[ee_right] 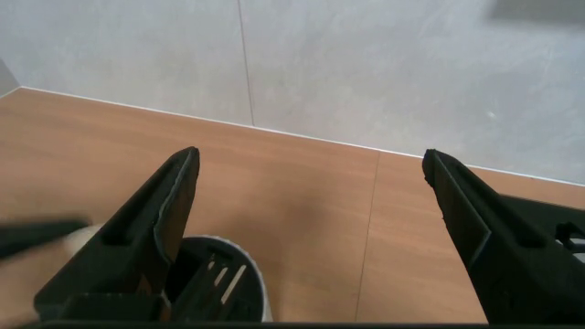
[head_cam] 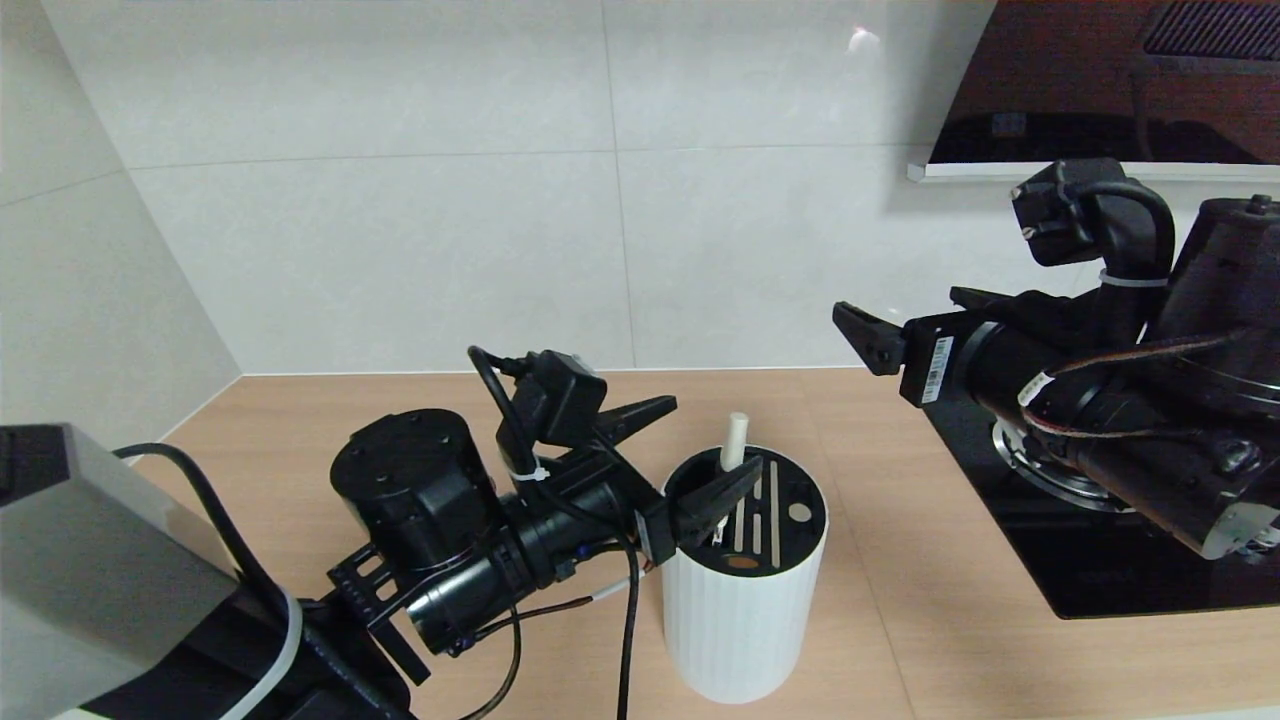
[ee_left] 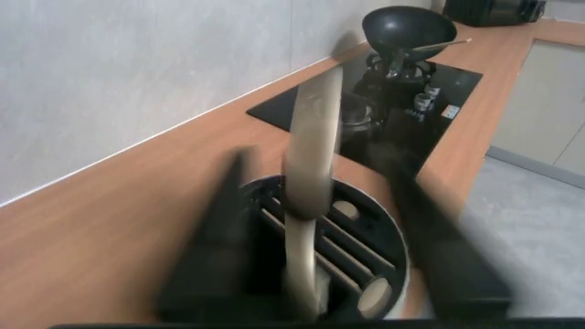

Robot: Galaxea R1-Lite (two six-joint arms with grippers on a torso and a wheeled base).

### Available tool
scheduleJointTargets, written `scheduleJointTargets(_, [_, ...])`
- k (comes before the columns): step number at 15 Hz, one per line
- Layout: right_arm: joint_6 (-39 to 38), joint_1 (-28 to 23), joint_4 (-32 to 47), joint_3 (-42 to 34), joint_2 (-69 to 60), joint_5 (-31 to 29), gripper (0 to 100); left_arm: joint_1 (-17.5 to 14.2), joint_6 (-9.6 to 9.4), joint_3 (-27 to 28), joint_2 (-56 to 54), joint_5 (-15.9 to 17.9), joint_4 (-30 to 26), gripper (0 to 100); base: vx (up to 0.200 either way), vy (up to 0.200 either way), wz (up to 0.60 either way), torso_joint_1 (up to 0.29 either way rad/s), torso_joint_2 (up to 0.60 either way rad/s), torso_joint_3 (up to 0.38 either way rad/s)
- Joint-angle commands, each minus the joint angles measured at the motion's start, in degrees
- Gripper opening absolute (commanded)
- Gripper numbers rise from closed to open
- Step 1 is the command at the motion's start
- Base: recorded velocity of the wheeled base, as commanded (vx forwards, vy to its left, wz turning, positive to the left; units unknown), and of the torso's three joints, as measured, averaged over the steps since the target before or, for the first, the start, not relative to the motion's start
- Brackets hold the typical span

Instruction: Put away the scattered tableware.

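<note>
From the head camera, a tall white holder (head_cam: 742, 600) with a black slotted top stands on the wooden counter (head_cam: 300, 420). A pale handle (head_cam: 736, 440) sticks straight up out of a slot near the holder's back edge. I cannot tell what kind of tableware it is, because the rest of it is down inside. The left gripper (head_cam: 716, 432) is right at the top of the holder, with one finger on each side of the handle. The right gripper (head_cam: 896, 302) is up in the air, well apart from the holder, on the side where the black stove (head_cam: 1060, 560) is. Its fingers are spread wide and hold nothing.

From the left wrist camera, the handle (ee_left: 311, 174) stands in its slot in the holder (ee_left: 384, 265). The left gripper (ee_left: 320, 169) is wide open around it, with a gap on both sides, so it has no hold of anything. Past the holder sits a dark wok (ee_left: 409, 27) on the stove.

From the right wrist camera, the right gripper (ee_right: 311, 174) is wide open and empty, off to the right of the holder (ee_right: 224, 283).

The handle looks thin, stiff, smooth and light. I think it could slip, so a good place to pinch it is the middle of the part that shows. A sideways tug might tip the holder.
</note>
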State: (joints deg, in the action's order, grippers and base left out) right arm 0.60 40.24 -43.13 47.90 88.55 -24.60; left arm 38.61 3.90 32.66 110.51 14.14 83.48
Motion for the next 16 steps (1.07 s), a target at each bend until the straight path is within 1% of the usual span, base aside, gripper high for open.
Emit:
scheduleJointTargets(1, [0.0, 0.0, 0.0, 0.0, 0.1, 0.0, 100, 0.1, -0.03, 0.1, 0.0, -0.5, -0.1, 100, 0.000, 0.000, 0.00, 0.000, 0.00, 0.000])
scheduleJointTargets(3, [0.0, 0.0, 0.0, 0.0, 0.1, 0.0, 100, 0.1, -0.03, 0.3, 0.0, -1.3, -0.1, 100, 0.000, 0.000, 0.00, 0.000, 0.00, 0.000])
scheduleJointTargets(5, [0.0, 0.0, 0.0, -0.1, 0.1, 0.0, 100, 0.1, -0.03, 0.3, -0.5, -1.4, -0.1, 100, 0.000, 0.000, 0.00, 0.000, 0.00, 0.000])
scheduleJointTargets(6, [0.0, 0.0, 0.0, -0.1, 0.0, 0.0, 100, 0.1, 0.32, 0.5, -2.2, -1.8, 1.2, 100, 0.000, 0.000, 0.00, 0.000, 0.00, 0.000])
scheduleJointTargets(8, [-0.1, -0.1, -0.1, -0.8, -4.0, -0.2, 100, -0.3, 0.41, 1.8, -7.9, -5.2, 1.9, 100, 0.000, 0.000, 0.00, 0.000, 0.00, 0.000])
scheduleJointTargets(9, [0.0, -0.7, 0.2, -1.4, -7.4, -0.1, 100, -1.0, 0.41, 1.8, -11.6, -7.0, 1.8, 100, 0.000, 0.000, 0.00, 0.000, 0.00, 0.000])
scheduleJointTargets(10, [0.0, -2.1, 0.4, -3.0, -10.6, -0.4, 100, -2.9, 0.32, 1.1, -15.4, -8.3, 1.8, 100, 0.000, 0.000, 0.00, 0.000, 0.00, 0.000])
scheduleJointTargets(12, [0.1, -6.1, 0.4, -11.9, -17.9, -0.5, 100, -7.2, 0.32, -1.6, -22.0, -8.9, 1.7, 100, 0.000, 0.000, 0.00, 0.000, 0.00, 0.000])
scheduleJointTargets(13, [0.9, -10.0, 0.5, -17.8, -23.5, -0.3, 100, -9.3, 0.32, -3.6, -25.0, -9.0, 1.6, 100, 0.000, 0.000, 0.00, 0.000, 0.00, 0.000])
scheduleJointTargets(14, [1.6, -12.5, 0.8, -20.0, -26.3, 0.3, 100, -10.0, 0.41, -4.8, -26.5, -9.0, 1.6, 100, 0.000, 0.000, 0.00, 0.000, 0.00, 0.000])
scheduleJointTargets(15, [2.0, -19.3, 3.4, -25.0, -34.0, 2.5, 100, -11.5, 0.41, -9.9, -31.6, -9.0, 1.4, 100, 0.000, 0.000, 0.00, 0.000, 0.00, 0.000])
scheduleJointTargets(16, [1.3, -23.0, 6.0, -26.7, -40.1, 4.9, 100, -13.0, 0.41, -13.6, -35.4, -9.0, 0.5, 100, 0.000, 0.000, 0.00, 0.000, 0.00, 0.000])
